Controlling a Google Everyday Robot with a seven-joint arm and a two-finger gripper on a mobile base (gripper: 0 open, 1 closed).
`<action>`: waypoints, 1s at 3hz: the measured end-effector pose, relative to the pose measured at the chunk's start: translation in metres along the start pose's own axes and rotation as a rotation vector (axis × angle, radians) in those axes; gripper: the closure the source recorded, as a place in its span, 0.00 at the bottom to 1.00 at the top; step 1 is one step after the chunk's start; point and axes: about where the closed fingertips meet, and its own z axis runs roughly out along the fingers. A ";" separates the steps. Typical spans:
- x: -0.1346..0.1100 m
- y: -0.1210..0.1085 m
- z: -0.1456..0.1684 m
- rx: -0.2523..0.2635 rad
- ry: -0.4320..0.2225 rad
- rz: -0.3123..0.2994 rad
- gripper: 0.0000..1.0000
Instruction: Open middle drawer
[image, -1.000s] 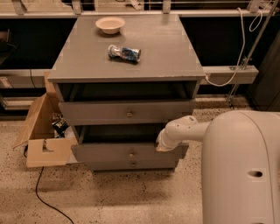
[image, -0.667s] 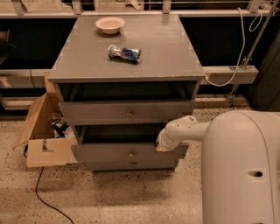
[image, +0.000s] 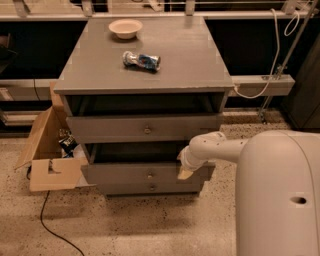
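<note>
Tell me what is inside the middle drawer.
The middle drawer stands partly out, but only a dark gap shows above its front; the top drawer overhangs it, hiding any contents. The gripper is at its right end.

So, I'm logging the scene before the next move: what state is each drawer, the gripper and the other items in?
Top drawer: pulled out partway.
Middle drawer: pulled out partway, dark gap above its front.
Bottom drawer: looks shut.
Gripper: at the right end of the middle drawer's front.
Bowl: upright on the cabinet top.
Can: lying on its side.
Cardboard box: flaps open.
</note>
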 end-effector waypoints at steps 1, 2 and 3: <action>0.000 0.000 0.000 0.000 0.000 0.000 0.00; 0.000 0.000 0.000 0.000 0.000 0.000 0.00; 0.003 0.004 0.013 -0.056 0.050 -0.014 0.00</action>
